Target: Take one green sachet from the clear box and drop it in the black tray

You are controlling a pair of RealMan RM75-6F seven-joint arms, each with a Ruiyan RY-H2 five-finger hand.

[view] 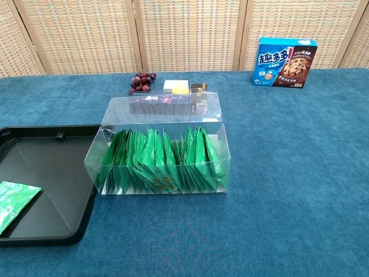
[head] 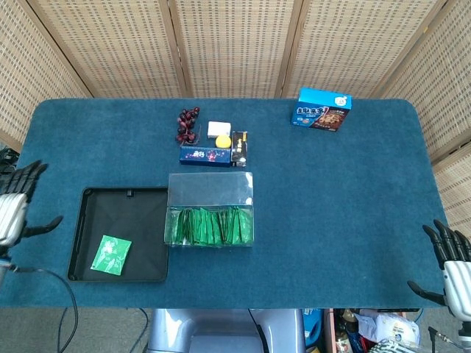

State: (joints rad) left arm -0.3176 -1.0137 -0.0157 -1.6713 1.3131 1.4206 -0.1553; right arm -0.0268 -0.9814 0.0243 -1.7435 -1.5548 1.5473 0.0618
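One green sachet (head: 111, 254) (view: 12, 201) lies flat in the near left part of the black tray (head: 143, 202) (view: 52, 173). The clear box (head: 210, 191) (view: 161, 115) stands just right of the tray and holds several upright green sachets (head: 210, 225) (view: 164, 161). My left hand (head: 15, 206) is at the far left edge of the table, left of the tray, fingers spread and empty. My right hand (head: 452, 265) hangs off the near right corner, fingers apart, holding nothing. Neither hand shows in the chest view.
Behind the clear box sit a bunch of dark grapes (head: 187, 123), a white and yellow item (head: 219, 134), a small blue box (head: 204, 155) and a dark packet (head: 239, 147). A blue cookie box (head: 323, 109) (view: 284, 62) stands at the back right. Wicker screens close off the back.
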